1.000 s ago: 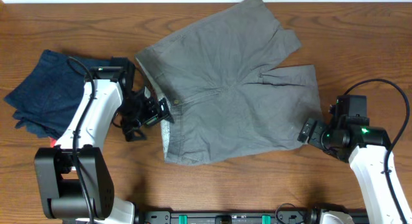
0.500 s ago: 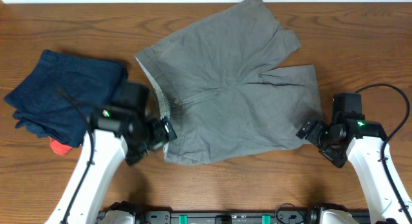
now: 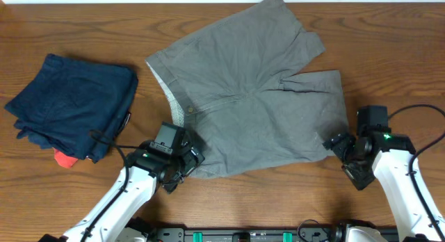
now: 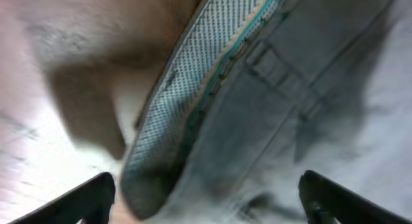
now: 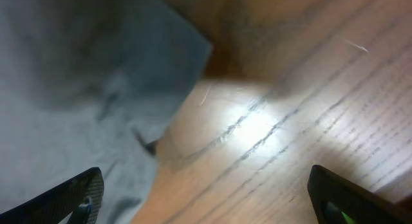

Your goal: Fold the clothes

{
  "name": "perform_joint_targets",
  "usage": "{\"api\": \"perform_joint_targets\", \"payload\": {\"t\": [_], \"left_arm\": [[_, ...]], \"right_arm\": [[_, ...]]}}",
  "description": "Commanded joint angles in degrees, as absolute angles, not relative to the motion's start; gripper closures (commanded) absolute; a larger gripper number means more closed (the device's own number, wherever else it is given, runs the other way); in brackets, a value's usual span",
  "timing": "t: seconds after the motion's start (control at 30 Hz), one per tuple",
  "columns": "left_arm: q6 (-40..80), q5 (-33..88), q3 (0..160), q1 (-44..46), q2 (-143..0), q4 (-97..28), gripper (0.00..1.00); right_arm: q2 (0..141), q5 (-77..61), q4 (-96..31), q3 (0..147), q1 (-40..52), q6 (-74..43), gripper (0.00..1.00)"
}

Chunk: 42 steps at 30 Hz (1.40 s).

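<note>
Brown wood-grain counter [image 3: 389, 54] is overlaid by flat grey shorts [image 3: 243, 96]. The left gripper [image 4: 207, 199] and right gripper [image 5: 206, 198] are held wide open.

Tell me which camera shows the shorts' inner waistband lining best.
The left wrist view: the inner lining sits close up, its dotted weave and teal stitching clear. Overhead shows only a thin pale strip along the waistband. The right wrist view shows just a leg corner of the shorts, no lining.
</note>
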<state>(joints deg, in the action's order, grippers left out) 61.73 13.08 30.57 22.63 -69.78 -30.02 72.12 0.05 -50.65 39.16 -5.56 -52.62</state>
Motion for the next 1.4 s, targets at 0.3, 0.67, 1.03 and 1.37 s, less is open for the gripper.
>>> {"api": "perform_joint_targets", "payload": {"t": [0.3, 0.67, 1.03, 1.37], "left_arm": [[64.6, 12.7, 30.1, 23.1, -71.7, -31.0, 0.88], [62.8, 13.5, 30.1, 23.1, -71.7, -32.5, 0.93], [62.6, 13.5, 30.1, 23.1, -71.7, -33.2, 0.94], [62.6, 13.5, 30.1, 23.1, -71.7, -33.4, 0.94]], "right_arm": [[72.3, 3.4, -42.9, 30.8, -6.4, -57.4, 0.33], [72.3, 6.6, -39.6, 30.8, -6.4, -57.4, 0.67], [72.4, 10.3, -32.8, 29.8, -6.4, -57.4, 0.35], [76.4, 7.4, -28.1, 29.1, -6.4, -57.4, 0.37]]}}
